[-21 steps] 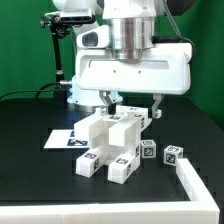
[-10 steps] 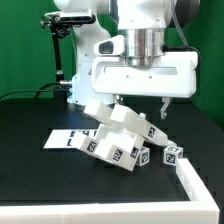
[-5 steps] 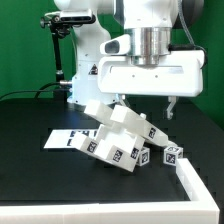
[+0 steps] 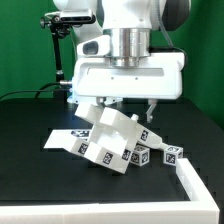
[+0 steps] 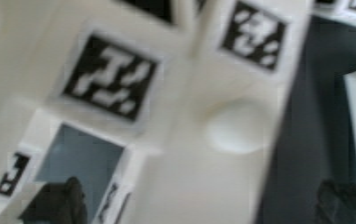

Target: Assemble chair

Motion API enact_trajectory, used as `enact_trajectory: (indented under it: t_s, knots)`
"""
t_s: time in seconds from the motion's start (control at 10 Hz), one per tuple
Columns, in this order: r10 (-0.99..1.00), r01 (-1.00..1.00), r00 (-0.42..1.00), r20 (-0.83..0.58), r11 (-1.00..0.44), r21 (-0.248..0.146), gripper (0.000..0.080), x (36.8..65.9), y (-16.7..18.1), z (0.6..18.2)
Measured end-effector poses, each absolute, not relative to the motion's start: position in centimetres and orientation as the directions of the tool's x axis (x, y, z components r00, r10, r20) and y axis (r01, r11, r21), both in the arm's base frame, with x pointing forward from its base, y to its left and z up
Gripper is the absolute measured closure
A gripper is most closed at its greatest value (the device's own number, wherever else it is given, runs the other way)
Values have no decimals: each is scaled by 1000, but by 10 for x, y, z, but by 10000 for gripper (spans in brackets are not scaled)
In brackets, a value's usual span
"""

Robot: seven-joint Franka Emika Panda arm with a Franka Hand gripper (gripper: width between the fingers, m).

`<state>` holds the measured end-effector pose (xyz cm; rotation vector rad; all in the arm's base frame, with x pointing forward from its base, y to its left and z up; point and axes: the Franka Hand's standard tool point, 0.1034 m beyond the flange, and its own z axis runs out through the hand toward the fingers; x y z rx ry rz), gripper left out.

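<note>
**White chair tipped, fingers released**

Black table (image 4: 30, 185) carried everything. My gripper (image 4: 127, 106) had drifted toward the exterior view's left, fingers (image 4: 152, 103) spread wide, grasping nothing. Beneath it the chair (image 4: 113, 140), upright two seconds earlier, leaned tilted, its low edge at the marker board (image 4: 60, 138). Judgement: it needs righting before joining. Loose blocks (image 4: 172, 153) lay near the corner rail (image 4: 195, 178). Marker tags (image 5: 113, 75) only; no readable writing.
</note>
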<state>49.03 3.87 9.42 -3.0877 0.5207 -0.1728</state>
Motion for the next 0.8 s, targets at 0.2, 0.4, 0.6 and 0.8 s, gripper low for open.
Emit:
enact_trajectory:
  t_s: [0.2, 0.4, 0.6, 0.8]
  knots:
    - [-299, -301, 948, 110, -954, -4, 151, 493, 23, 86]
    - [-283, -285, 953, 111, -958, 3, 151, 497, 16, 85]
    - [-282, -284, 953, 110, -959, 4, 151, 497, 17, 84]
    - [-270, -273, 956, 113, -962, 9, 151, 498, 15, 83]
